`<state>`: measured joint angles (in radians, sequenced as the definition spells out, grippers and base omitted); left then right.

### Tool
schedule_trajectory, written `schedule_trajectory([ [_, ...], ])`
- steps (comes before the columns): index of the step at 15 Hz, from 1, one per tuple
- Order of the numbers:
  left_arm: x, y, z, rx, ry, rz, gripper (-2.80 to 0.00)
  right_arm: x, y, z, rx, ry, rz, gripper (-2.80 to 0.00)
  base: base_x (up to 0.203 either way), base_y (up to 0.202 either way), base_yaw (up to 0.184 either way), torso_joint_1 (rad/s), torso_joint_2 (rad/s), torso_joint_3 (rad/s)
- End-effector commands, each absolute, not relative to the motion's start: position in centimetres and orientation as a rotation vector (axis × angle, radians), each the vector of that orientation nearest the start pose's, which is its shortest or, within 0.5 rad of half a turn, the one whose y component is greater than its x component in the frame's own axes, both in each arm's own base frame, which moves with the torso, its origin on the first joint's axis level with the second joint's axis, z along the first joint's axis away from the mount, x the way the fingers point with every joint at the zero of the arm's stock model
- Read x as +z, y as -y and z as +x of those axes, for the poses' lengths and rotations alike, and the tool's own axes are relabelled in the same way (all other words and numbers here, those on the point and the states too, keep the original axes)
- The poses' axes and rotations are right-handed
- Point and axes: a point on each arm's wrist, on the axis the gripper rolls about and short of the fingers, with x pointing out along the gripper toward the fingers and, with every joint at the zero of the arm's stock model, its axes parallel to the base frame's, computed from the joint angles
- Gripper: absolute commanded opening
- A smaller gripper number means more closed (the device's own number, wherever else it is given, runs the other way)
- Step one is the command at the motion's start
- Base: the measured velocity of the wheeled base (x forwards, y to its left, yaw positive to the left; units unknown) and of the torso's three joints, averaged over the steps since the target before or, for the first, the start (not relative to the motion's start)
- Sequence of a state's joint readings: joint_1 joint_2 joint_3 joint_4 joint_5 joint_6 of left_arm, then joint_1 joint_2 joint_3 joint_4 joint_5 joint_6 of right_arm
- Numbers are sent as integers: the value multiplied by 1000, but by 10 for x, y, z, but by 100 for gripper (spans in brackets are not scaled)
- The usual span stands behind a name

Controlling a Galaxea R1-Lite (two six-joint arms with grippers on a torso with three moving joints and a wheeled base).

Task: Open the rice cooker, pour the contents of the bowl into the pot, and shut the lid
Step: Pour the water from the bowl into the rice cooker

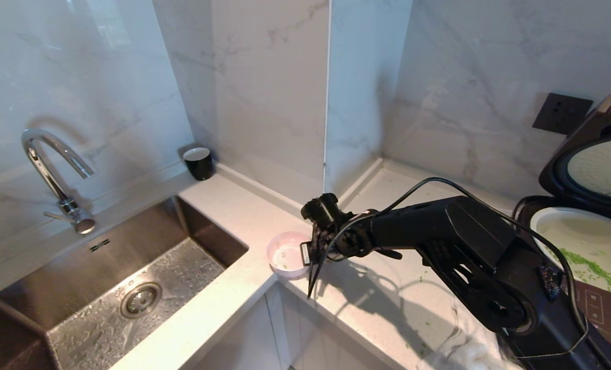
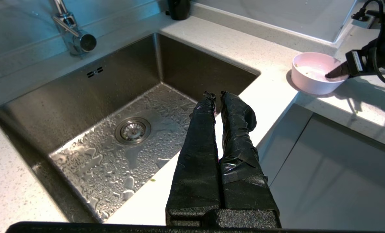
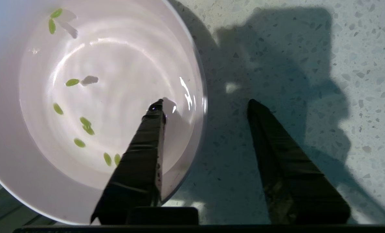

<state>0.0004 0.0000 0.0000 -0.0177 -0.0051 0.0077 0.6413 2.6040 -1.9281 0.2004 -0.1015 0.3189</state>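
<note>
My right fingers (image 3: 205, 103) stand apart astride the rim of the bowl (image 3: 92, 97), one inside and one outside, at lower centre of the head view on the table (image 1: 233, 216). The bowl is nearly empty and the green bits (image 1: 590, 267) lie in the pot (image 1: 585, 234) at right, but I should close on the rim, lift the bowl and pour what is left into the pot, then close the lid (image 1: 595, 164). My left fingers (image 2: 215, 95) are together over the sink (image 2: 121, 106).

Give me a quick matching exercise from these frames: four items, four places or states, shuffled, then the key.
Items:
1. bowl
2. lid
3. black cup
4. pot

Places or states:
A. raised open, perforated plate showing
B. by the wall in the corner behind the sink
C. holds a streak of green bits
D. on the counter's front edge, nearly empty, right gripper straddling its rim

Pairs: 1-D, 2-A, 3-B, 4-C
</note>
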Motion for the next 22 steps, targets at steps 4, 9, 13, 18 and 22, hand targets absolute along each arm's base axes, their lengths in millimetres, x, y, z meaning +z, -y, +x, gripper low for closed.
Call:
schedule_trajectory([
  [4,75,0,-22,-5,9,9,-280,31,-298,409,360,-883,-20,-280,0,0,0,0,0,0],
  [9,75,0,-22,-5,9,8,-280,44,-293,410,354,-864,-3,-280,0,0,0,0,0,0],
  [13,75,0,-22,-5,9,8,-280,68,-283,410,329,-861,53,-280,0,0,0,0,0,0],
  [18,75,0,-22,-5,9,5,-280,81,-275,406,305,-881,81,-280,0,0,0,0,0,0],
  [22,75,0,-22,-3,9,2,-280,94,-267,395,301,-887,86,-280,0,0,0,0,0,0],
])
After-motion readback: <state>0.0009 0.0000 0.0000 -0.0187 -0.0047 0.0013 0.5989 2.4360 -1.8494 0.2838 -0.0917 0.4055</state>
